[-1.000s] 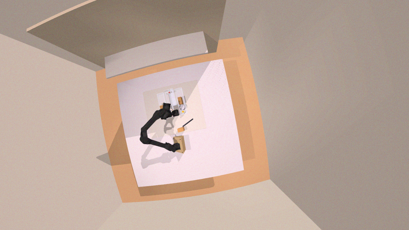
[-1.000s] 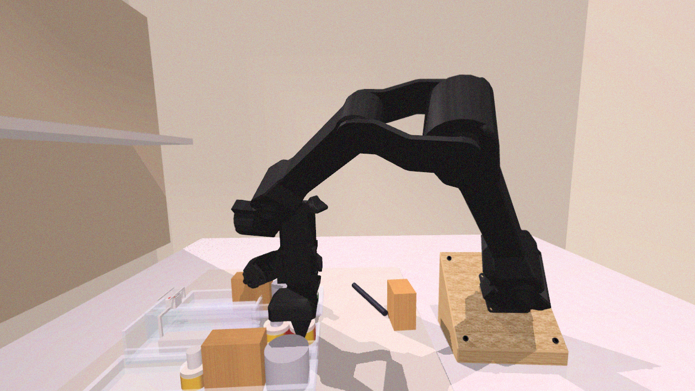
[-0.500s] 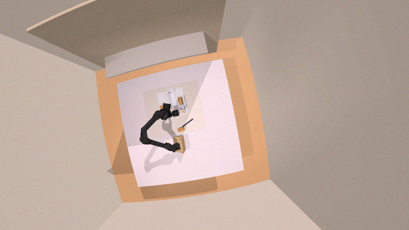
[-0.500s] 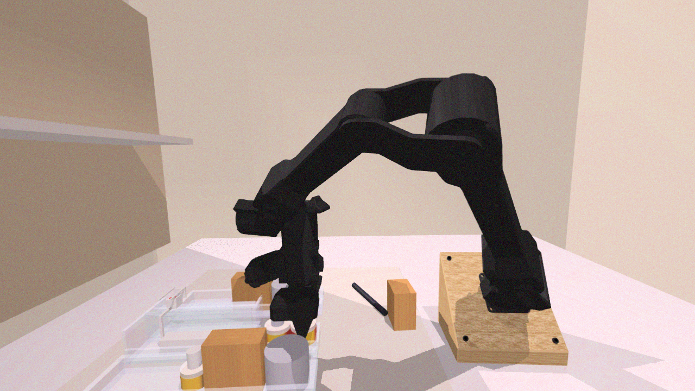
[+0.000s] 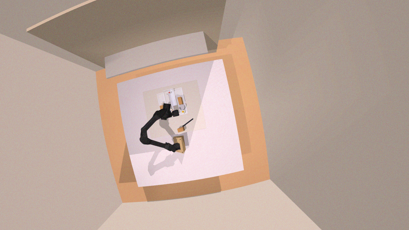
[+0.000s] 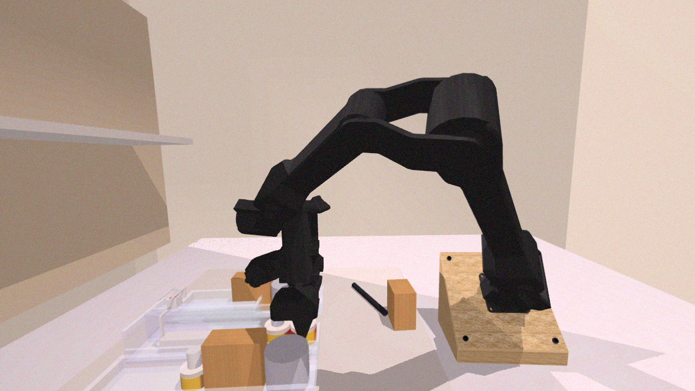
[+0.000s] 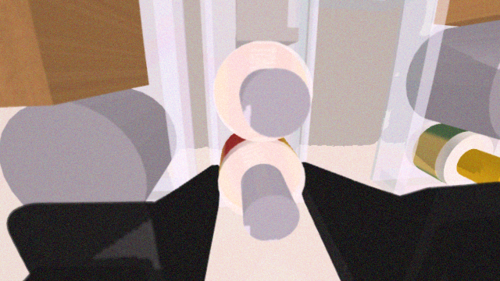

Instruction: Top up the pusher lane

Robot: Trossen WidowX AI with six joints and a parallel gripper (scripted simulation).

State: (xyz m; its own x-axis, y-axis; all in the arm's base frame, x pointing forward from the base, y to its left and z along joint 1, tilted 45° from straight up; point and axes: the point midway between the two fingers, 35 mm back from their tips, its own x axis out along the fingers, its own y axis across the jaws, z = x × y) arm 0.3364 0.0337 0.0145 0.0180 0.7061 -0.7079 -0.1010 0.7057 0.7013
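Note:
My gripper [image 5: 172, 113] [image 6: 301, 334] [image 7: 258, 171] is shut on the front jar [image 7: 233, 176] [image 6: 311, 334], which has a white lid, grey knob and red and yellow band. A second white-lidded, grey-knobbed jar [image 7: 227, 94] [image 6: 278, 330] is right behind it between the clear lane walls [image 7: 311, 78], and the lids meet or overlap in the wrist view. A pale grey part [image 7: 266, 23], possibly the pusher, shows behind the rear jar. The front jar's base and the low front stop are hidden, so floor contact cannot be told.
Beside the lane are grey cylinders [image 7: 70, 156] [image 7: 457, 78], wooden blocks [image 6: 233, 359] [image 5: 180, 100], a green-banded jar [image 7: 430, 154] [image 5: 182, 111] with yellow knob, and a yellow-banded jar [image 6: 191, 377]. A small block [image 6: 401, 306] [image 5: 181, 129] and black rod [image 6: 369, 298] [image 5: 188, 122] are near the robot base.

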